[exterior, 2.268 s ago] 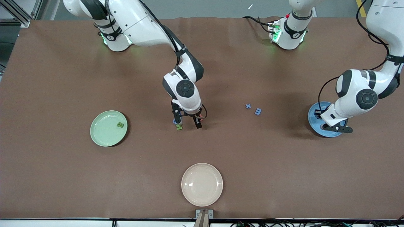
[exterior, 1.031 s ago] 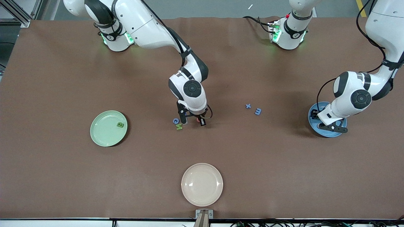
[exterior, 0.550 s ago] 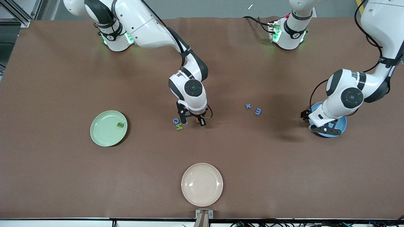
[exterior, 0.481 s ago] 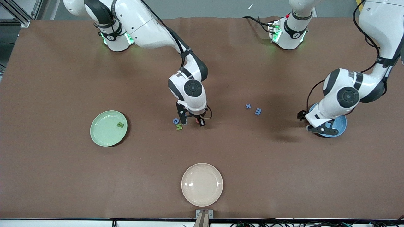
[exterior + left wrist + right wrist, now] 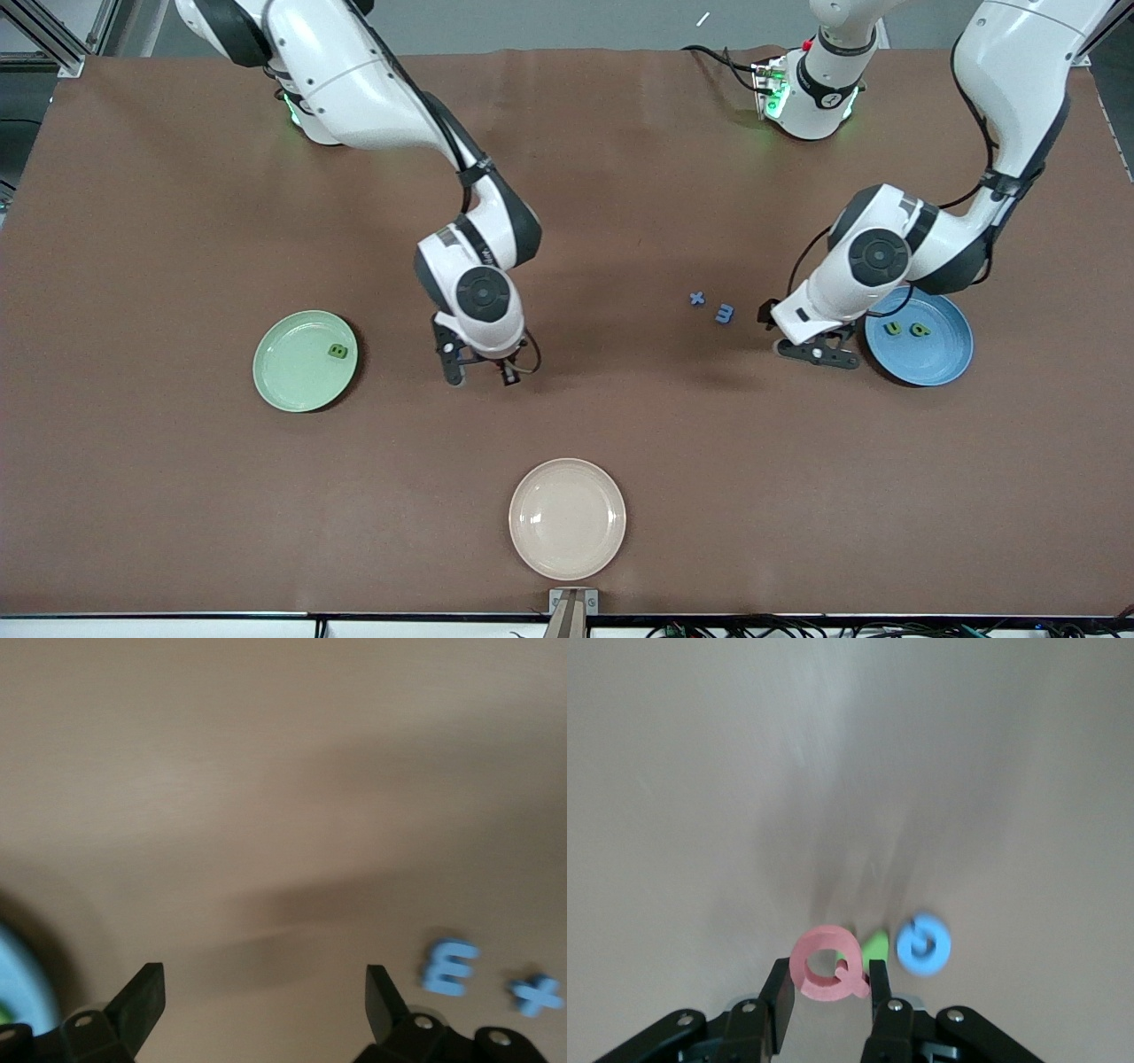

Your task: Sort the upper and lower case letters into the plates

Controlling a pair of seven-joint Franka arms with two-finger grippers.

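Green plate (image 5: pixel 305 361) near the right arm's end of the table (image 5: pixel 177 496) holds one green letter (image 5: pixel 337 352). Blue plate (image 5: pixel 921 339) at the left arm's end holds two green ones (image 5: pixel 907 330). Beige plate (image 5: pixel 567 518) sits at the near edge. My right gripper (image 5: pixel 829 985) pinches the pink Q (image 5: pixel 827 963) over mid-table; my left gripper (image 5: pixel 266 992) is spread wide beside the blue plate.

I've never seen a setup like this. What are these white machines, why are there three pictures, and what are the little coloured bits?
Two white robot arms share a brown table. The wide picture looks down from above; the other two come from cameras on each arm's wrist. The right gripper is shut on a pinkish-red letter Q, held over a green letter and a blue letter. The left gripper is open over the table, beside the blue plate, which holds two green letters. Two blue letters lie on the table. The pale green plate holds a green B. The cream plate lies nearest the front camera.
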